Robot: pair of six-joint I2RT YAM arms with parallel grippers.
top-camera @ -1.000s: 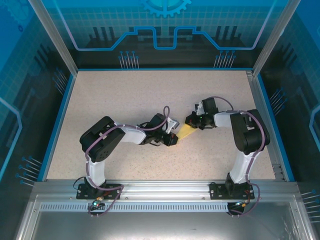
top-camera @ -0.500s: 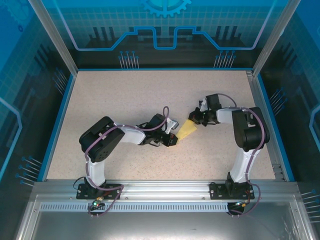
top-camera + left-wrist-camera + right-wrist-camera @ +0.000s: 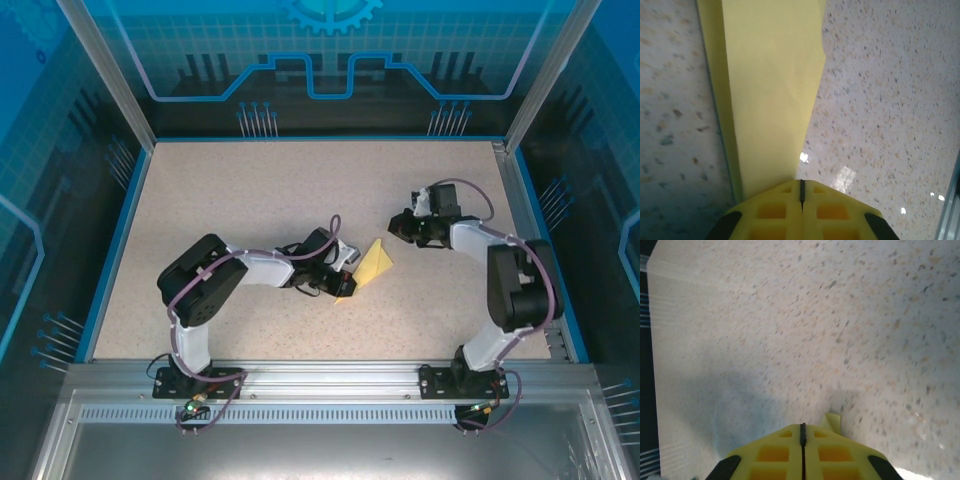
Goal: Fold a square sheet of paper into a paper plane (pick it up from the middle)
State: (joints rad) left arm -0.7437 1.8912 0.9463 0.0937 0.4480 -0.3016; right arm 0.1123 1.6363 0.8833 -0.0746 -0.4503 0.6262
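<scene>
1. The left gripper sat low over the middle of the speckled table, its jaws pressed together on the near corner of the sheet of paper.
2. The sheet was pale yellow and folded into a triangle. It spread from the pinched corner away toward the right arm.
3. I could not tell whether the paper lay flat on the table or was lifted a little off it.
4. Seen from the left wrist, the paper ran out from the closed fingertips as a long band, with a faint crease across it and a narrower layer along its left edge.
5. The right gripper stood apart from the paper, farther back and to the right. Its jaws were closed together and held nothing.
</scene>
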